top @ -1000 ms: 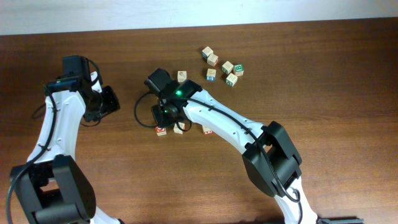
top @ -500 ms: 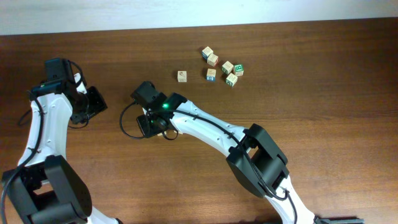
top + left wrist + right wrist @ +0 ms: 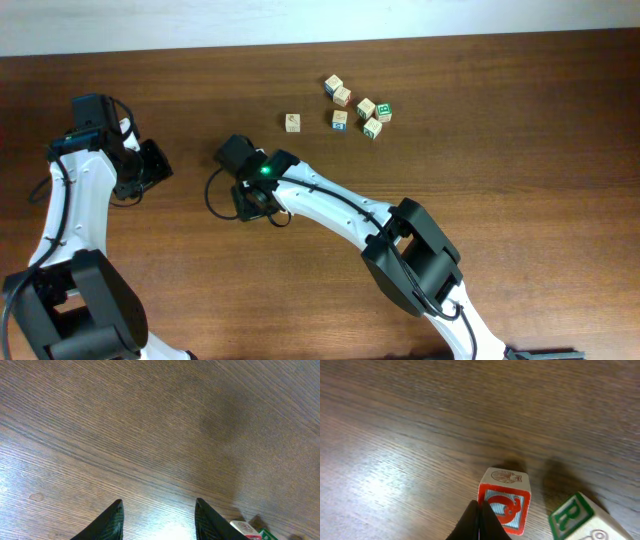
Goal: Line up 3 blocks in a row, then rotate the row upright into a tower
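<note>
At the near edge of the red-faced block, the right gripper is pinched closed on nothing. The green R block sits just beside that block. Well away from it, the left gripper hangs parted over the desk.

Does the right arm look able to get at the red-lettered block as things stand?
Likely yes: the right end effector hangs right at the red-lettered block, nothing between them, and the green R block stands apart beside it. It is shut, so it would need to open first.
</note>
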`<state>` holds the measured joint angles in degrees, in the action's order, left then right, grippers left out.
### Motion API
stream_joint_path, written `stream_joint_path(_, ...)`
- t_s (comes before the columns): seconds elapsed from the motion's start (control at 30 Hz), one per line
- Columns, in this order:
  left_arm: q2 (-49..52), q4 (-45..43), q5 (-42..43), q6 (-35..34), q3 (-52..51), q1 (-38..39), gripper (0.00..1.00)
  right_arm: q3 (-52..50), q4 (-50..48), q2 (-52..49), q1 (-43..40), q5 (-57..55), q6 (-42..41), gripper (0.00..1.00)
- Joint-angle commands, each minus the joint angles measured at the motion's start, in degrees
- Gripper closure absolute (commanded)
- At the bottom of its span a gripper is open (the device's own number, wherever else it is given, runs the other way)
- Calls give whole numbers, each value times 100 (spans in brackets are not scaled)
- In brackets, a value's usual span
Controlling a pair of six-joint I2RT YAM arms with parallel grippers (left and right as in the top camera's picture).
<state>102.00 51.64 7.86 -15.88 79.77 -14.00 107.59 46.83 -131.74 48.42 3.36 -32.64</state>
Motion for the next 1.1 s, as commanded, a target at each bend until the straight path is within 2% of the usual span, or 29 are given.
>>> stream_joint_path(0.0, -87, 48, -15, 4, 90, -22, 57, 57, 125, -87, -20, -348, -92, 96)
stream_joint_path(0.27, -87, 50, -20, 4, 90, 232, 57, 57, 323, -87, -203, -431, -286, 96)
stream_joint_path(0.5, -87, 48, -20, 4, 90, 540, 58, 57, 748, -87, -476, -402, -826, 96)
stream_joint_path(1.07, -87, 107, -20, 7, 90, 903, 59, 63, 1606, -61, -715, 527, -658, 95)
